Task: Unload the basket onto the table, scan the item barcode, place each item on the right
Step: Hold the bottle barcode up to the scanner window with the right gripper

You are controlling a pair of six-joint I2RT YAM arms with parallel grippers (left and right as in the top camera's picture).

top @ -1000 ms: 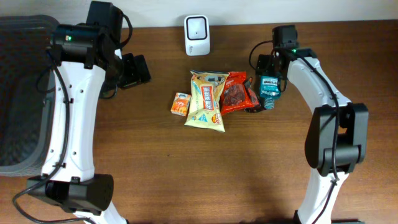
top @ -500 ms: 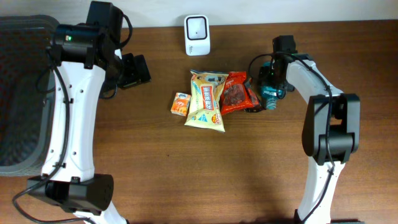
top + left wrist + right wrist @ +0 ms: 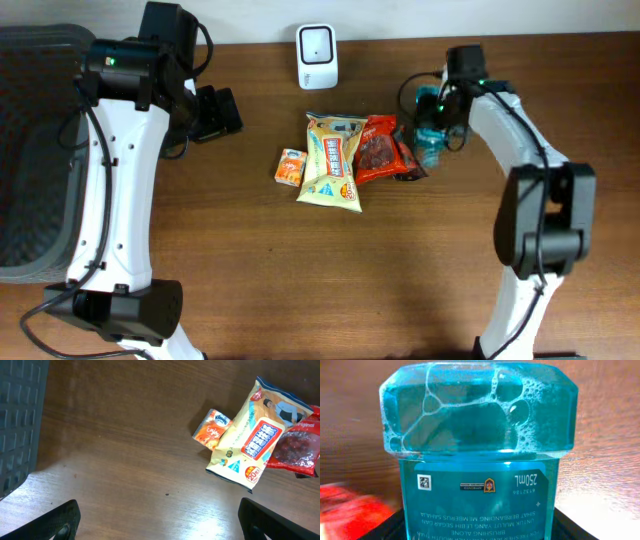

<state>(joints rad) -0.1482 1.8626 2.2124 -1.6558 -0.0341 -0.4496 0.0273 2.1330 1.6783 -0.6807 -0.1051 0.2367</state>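
The white scanner (image 3: 317, 57) stands at the back of the table (image 3: 300, 290), well apart from the blue bottle (image 3: 480, 460). If the bottle gets there with its barcode turned the wrong way, the scanner may not read it. I see a small square barcode on the side that shows. The red bag (image 3: 377, 148) touches the bottle, so a lift could drag the bag along. The bottle is smooth and full of blue liquid with bubbles. I think it can slip out of a weak pinch and roll on the wood.

The bottle sits at the right end of the pile, just beside the red bag and right under the right gripper (image 3: 440, 108).

The left arm reaches up the left side, next to the dark basket (image 3: 30, 150). The left gripper (image 3: 222, 112) hangs over bare wood, well apart from the pile. Its fingers are spread wide and hold nothing. The right arm bends up from the front edge and curves over to the bottle. Its gripper points down at the bottle, with a dark finger on each side. The fingers squeeze the bottle
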